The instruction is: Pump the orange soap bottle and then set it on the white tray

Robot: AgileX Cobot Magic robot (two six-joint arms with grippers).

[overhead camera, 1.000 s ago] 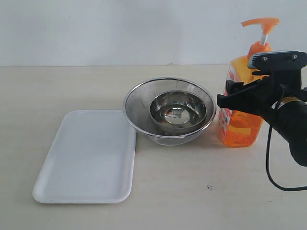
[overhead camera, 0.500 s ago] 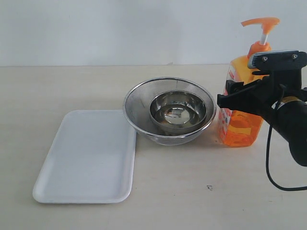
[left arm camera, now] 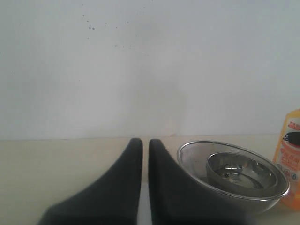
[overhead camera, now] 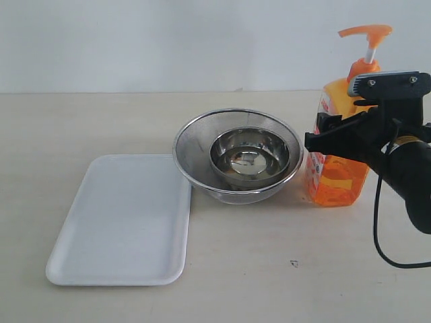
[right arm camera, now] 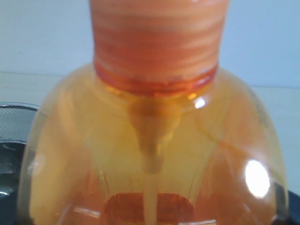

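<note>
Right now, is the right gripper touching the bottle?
Touching. Right wrist view: a dark finger flush against the bottle; exterior view shows the right gripper round it.

Exterior view: the right hand (overhead camera: 331, 138) covers the midsection of the orange soap bottle (overhead camera: 337, 183), its far finger hidden behind the bottle; print on the label (overhead camera: 314, 173) is too small to read. Left wrist view: the frame edge cuts the bottle to a strip, and the left hand (left arm camera: 145, 152) hides part of the strainer bowl (left arm camera: 193, 161). Right wrist view: blurred, with the bottle's top cut off.

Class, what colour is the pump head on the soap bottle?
Orange, on a white stem: pump head of the bottle, clearest in the exterior view.
</note>
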